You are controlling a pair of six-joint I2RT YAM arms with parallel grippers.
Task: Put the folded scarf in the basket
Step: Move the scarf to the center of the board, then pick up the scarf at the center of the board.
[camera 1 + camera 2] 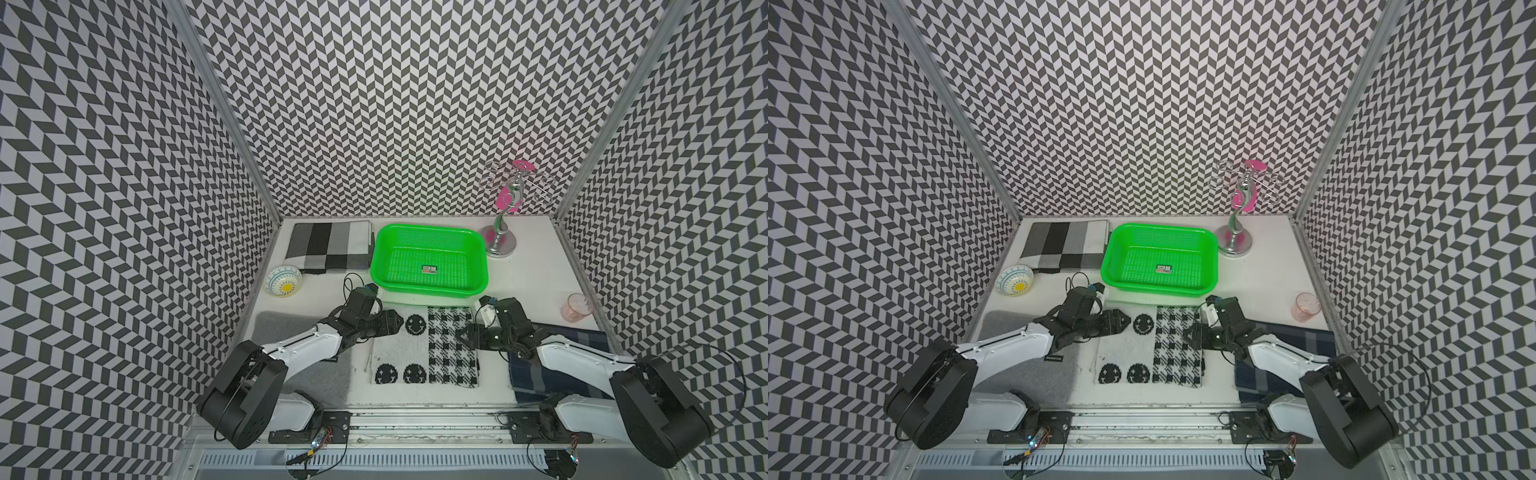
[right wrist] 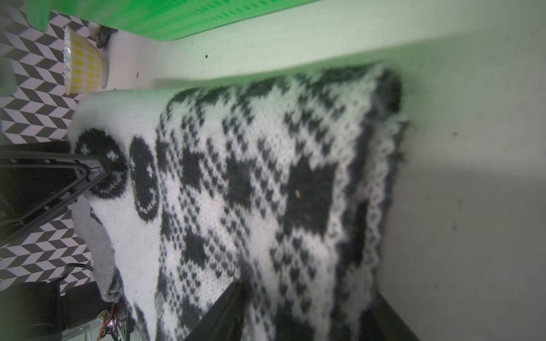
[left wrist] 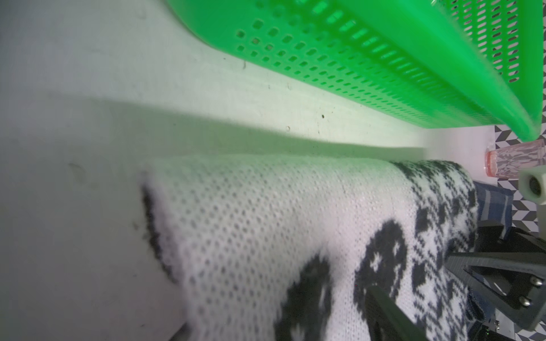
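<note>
**Scarf on table in front of basket, a pincer at each side**

The folded scarf (image 1: 424, 347) is a black-and-white knit, smiley faces on one half and houndstooth on the other. It lies flat on the white table (image 1: 536, 286), just in front of the green basket (image 1: 432, 292). Both wrist views show a strip of bare table between the scarf's far edge and the basket wall. A small label sits on the basket base.

My left pincer (image 1: 398, 323) is low over the scarf's far-left corner, next to a smiley. The left wrist view shows only one finger (image 3: 387, 316) over the knit, but it's released.

My right pincer (image 1: 460, 334) is at the scarf's right edge, over the houndstooth. In the right wrist view its fingers (image 2: 224, 316) are spread, one over the knit and one past the scarf's edge. It's released and grasping nothing.

A patterned bowl (image 1: 283, 281) sits left of the basket, with a checked cloth (image 1: 328, 247) behind it. A metal stand (image 1: 500, 237) is at back right and a pink cup (image 1: 577, 307) at far right. There's a grey cloth (image 1: 270, 328) under my left arm and a navy plaid cloth (image 1: 582, 336) under my right.
</note>
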